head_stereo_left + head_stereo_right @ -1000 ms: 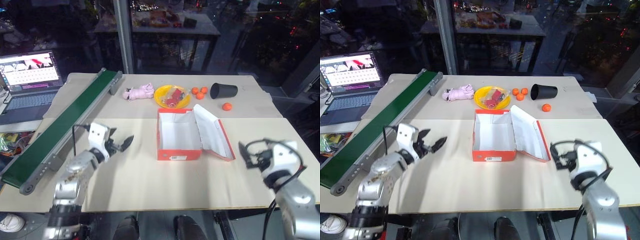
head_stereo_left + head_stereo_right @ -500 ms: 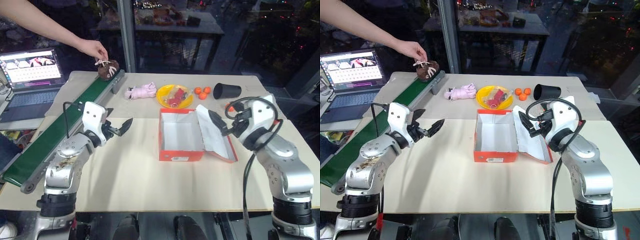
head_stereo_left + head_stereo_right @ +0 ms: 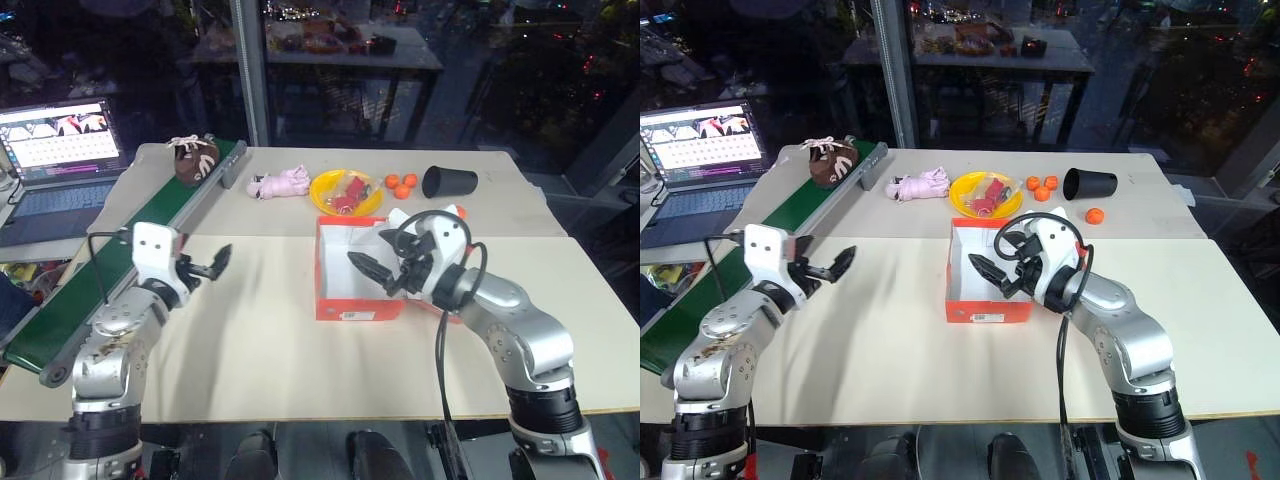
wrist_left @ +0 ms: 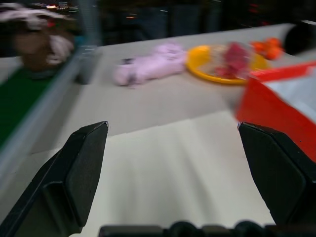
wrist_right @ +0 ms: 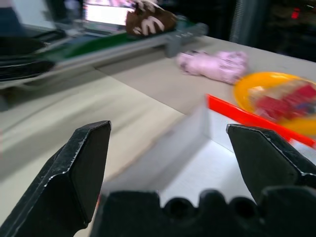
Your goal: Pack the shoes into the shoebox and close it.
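Seeing one dark brown suede-like shoe with cream laces [image 3: 195, 158] sitting on the far end of the green conveyor belt [image 3: 100, 275], well apart from the open orange-red cardboard shoebox [image 3: 358, 300] mid-table. My right gripper [image 3: 375, 272] hovers over the box's white inside, fingers spread, holding nothing. My left gripper [image 3: 213, 264] hangs between belt and box, also released and empty.

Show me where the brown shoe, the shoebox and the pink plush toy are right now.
shoe [image 3: 831, 162]: right eye view, on its brown upper.
shoebox [image 3: 989, 310]: right eye view, on its orange-red front wall.
pink plush toy [image 3: 280, 184]: left eye view, on its body.
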### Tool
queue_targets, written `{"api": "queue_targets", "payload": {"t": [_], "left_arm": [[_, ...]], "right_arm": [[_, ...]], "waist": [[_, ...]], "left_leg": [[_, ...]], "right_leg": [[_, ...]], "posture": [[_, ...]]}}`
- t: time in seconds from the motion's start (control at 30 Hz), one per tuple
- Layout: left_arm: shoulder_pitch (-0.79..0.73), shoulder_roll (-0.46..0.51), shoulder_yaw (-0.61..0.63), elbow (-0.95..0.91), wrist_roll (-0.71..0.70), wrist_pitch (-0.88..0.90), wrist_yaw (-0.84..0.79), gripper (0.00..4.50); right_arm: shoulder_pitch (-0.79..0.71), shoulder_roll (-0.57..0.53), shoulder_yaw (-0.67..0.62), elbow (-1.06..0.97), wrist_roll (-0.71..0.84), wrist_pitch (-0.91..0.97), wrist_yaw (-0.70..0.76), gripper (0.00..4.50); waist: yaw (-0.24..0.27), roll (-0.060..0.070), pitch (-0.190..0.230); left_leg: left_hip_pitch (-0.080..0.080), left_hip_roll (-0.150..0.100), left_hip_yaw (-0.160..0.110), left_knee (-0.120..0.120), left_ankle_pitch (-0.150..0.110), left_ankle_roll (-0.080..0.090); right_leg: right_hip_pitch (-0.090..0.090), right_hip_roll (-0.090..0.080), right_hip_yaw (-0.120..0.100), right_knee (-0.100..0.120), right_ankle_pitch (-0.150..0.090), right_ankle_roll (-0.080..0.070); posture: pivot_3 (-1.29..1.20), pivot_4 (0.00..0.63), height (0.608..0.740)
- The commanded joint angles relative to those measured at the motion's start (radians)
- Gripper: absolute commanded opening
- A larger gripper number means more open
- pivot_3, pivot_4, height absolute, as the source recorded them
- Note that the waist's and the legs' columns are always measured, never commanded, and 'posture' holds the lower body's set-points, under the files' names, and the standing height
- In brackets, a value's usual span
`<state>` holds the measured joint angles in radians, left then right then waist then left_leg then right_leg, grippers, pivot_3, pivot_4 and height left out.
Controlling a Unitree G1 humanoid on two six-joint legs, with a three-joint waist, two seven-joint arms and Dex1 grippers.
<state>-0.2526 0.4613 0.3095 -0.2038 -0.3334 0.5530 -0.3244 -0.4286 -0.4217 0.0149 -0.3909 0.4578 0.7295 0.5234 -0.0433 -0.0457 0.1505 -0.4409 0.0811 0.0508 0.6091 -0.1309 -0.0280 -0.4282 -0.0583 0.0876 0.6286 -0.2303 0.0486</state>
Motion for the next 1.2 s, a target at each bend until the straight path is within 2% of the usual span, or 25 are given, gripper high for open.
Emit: {"api": "queue_targets", "payload": {"t": [0.03, 0.2, 0.4, 0.57, 0.77, 0.83, 1.2], "left_arm": [[-0.029, 0.048, 0.079, 0.056, 0.008, -0.058, 0.008, 4.5], [-0.041, 0.067, 0.132, 0.087, -0.001, -0.075, 0.021, 4.5], [-0.084, 0.116, 0.195, 0.23, 0.008, -0.108, 0.034, 4.5], [-0.157, 0.173, 0.181, 0.471, 0.035, -0.21, -0.01, 4.5], [-0.184, 0.183, 0.154, 0.613, 0.05, -0.274, -0.038, 4.5], [-0.189, 0.178, 0.142, 0.645, 0.056, -0.294, -0.046, 4.5], [-0.207, 0.202, 0.146, 0.746, 0.056, -0.347, -0.041, 4.5]], "right_arm": [[-0.033, 0.007, 0.005, -0.001, 0.022, -0.024, 0.034, 4.47], [-0.051, 0.019, 0.026, 0.024, 0.01, -0.041, 0.067, 4.47], [-0.12, 0.046, 0.05, 0.057, 0.002, -0.038, 0.076, 4.47], [-0.163, 0.07, 0.074, 0.052, 0.022, -0.006, 0.092, 4.47], [-0.154, 0.065, 0.067, 0.034, 0.029, 0.008, 0.093, 4.47], [-0.147, 0.061, 0.066, 0.029, 0.024, 0.01, 0.09, 4.47], [-0.121, 0.04, 0.07, 0.029, 0.004, -0.002, 0.088, 4.47]], "waist": [[0.0, 0.0, 0.0], [0.003, -0.001, 0.001], [0.001, -0.002, 0.001], [0.001, -0.002, 0.001], [0.004, -0.003, 0.001], [0.006, -0.003, 0.001], [0.006, -0.003, 0.001]], "left_leg": [[0.0, 0.0, 0.0, 0.0, 0.0, 0.0], [-0.001, 0.0, 0.0, -0.001, -0.002, -0.003], [-0.001, 0.0, 0.0, -0.001, -0.003, -0.005], [-0.001, 0.001, 0.001, -0.001, -0.003, -0.005], [-0.004, 0.001, 0.001, -0.001, -0.003, -0.005], [-0.006, 0.001, 0.001, -0.001, -0.003, -0.004], [-0.008, 0.002, 0.001, -0.002, -0.003, -0.005]], "right_leg": [[0.0, 0.0, 0.0, 0.0, 0.0, 0.0], [-0.001, 0.0, 0.0, 0.0, 0.0, -0.001], [-0.003, 0.0, -0.001, 0.001, 0.001, -0.001], [-0.003, 0.0, -0.002, 0.001, 0.001, -0.001], [-0.005, 0.0, -0.002, 0.001, 0.004, -0.006], [-0.008, 0.0, -0.003, 0.001, 0.007, -0.002], [-0.01, 0.0, -0.004, 0.002, 0.008, -0.002]], "posture": [[0.0, 0.15, 0.736], [0.0, 0.15, 0.736], [0.0, 0.15, 0.736], [0.0, 0.15, 0.736], [0.0, 0.15, 0.736], [0.0, 0.15, 0.736], [0.0, 0.15, 0.736]]}}
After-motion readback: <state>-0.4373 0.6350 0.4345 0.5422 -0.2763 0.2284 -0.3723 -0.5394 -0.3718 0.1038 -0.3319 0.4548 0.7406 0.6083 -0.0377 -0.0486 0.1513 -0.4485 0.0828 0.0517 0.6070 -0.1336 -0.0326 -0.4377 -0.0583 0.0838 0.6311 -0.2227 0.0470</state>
